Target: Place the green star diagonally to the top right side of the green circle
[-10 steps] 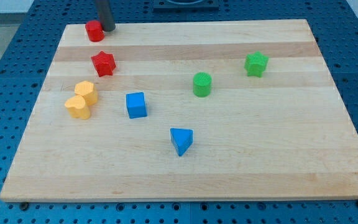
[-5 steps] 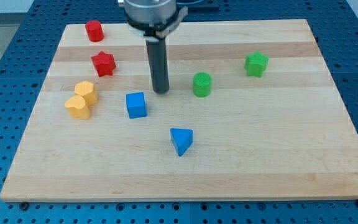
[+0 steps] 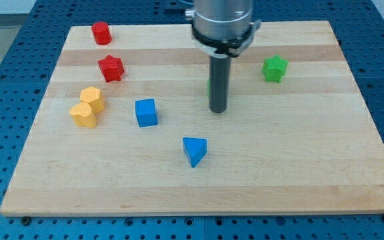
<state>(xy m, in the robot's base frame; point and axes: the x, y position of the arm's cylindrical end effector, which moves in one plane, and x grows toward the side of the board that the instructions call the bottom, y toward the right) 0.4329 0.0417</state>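
The green star point(image 3: 275, 69) lies on the wooden board point(image 3: 312, 153) at the view's upper right. The green circle is almost wholly hidden behind my rod; only a thin green sliver point(image 3: 209, 87) shows at the rod's left edge. My tip point(image 3: 218, 109) rests on the board just below the green circle, in front of it, and to the lower left of the green star. It is well apart from the star.
A red cylinder point(image 3: 101, 33) and a red star point(image 3: 111, 68) lie at the upper left. Two yellow blocks point(image 3: 87, 107) sit at the left. A blue cube point(image 3: 146, 113) and a blue triangle point(image 3: 195, 151) lie near the middle.
My rod has moved from the top left corner, past the blue cube, rightward to just below the green circle, now covering it. No block has moved.
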